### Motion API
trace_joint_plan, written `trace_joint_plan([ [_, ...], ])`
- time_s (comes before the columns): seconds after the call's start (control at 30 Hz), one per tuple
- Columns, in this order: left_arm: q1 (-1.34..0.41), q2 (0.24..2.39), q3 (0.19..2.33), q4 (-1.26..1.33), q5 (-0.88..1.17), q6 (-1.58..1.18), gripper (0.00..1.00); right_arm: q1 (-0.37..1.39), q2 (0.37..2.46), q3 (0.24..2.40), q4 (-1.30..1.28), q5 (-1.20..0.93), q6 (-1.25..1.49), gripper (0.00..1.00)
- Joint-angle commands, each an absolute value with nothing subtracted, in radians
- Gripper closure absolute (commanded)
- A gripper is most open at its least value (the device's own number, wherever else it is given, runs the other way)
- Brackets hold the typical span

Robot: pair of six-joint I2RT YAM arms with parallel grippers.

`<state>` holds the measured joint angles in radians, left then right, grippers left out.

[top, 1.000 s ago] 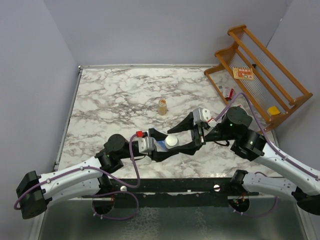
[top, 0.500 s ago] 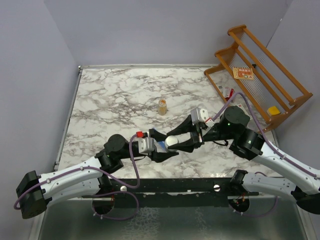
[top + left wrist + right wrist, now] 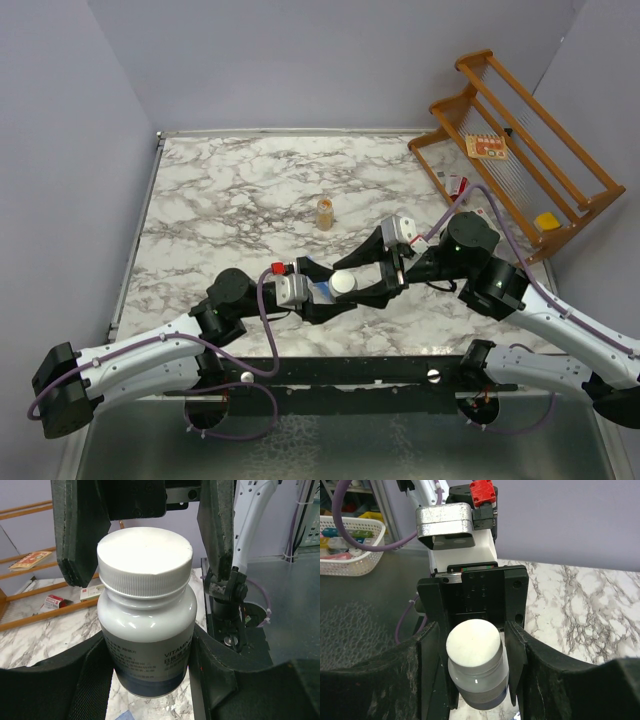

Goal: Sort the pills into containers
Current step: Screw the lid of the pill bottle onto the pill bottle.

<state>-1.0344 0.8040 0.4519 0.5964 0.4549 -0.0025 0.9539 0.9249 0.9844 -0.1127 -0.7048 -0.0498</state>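
Marble table (image 3: pixel 230 190), near edge: one bottle (image 3: pixel 145 630) between two arms, its cap (image 3: pixel 145 555) not yet gripped

The left gripper (image 3: pixel 332 290) pinches the bottle by its body, while the right gripper (image 3: pixel 365 278) has its fingers spread either side of the cap, not touching it. If they close off-centre or twist hard, the smooth bottle could turn or slip in the left's hold, and a cap that comes free suddenly would likely scatter pills. The pill box (image 3: pixel 321 291) is mostly hidden under the bottle; only a sliver of blue shows, which I take for it. Past the arms, the veined marble runs to a small amber bottle (image 3: pixel 326 212), then a wooden rack (image 3: pixel 520 140) at the far right against plain lilac walls (image 3: pixel 300 60)
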Motion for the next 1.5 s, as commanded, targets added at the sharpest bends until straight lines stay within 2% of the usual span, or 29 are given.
trace_joint_plan([
  [0.0, -1.035, 0.789, 0.489, 0.614, 0.438, -0.007, 1.0, 0.953, 0.922, 0.988, -0.121, -0.699, -0.049, 0.45],
  [0.17, -1.035, 0.788, 0.491, 0.614, 0.432, -0.009, 1.0, 0.952, 0.929, 0.989, -0.123, -0.696, -0.049, 0.47],
  [0.87, -1.035, 0.773, 0.487, 0.615, 0.369, -0.019, 1.0, 0.953, 0.941, 0.997, -0.145, -0.675, -0.066, 0.72],
  [1.47, -1.036, 0.774, 0.53, 0.606, 0.333, -0.07, 1.0, 0.953, 0.919, 0.96, -0.163, -0.588, -0.118, 0.78],
])
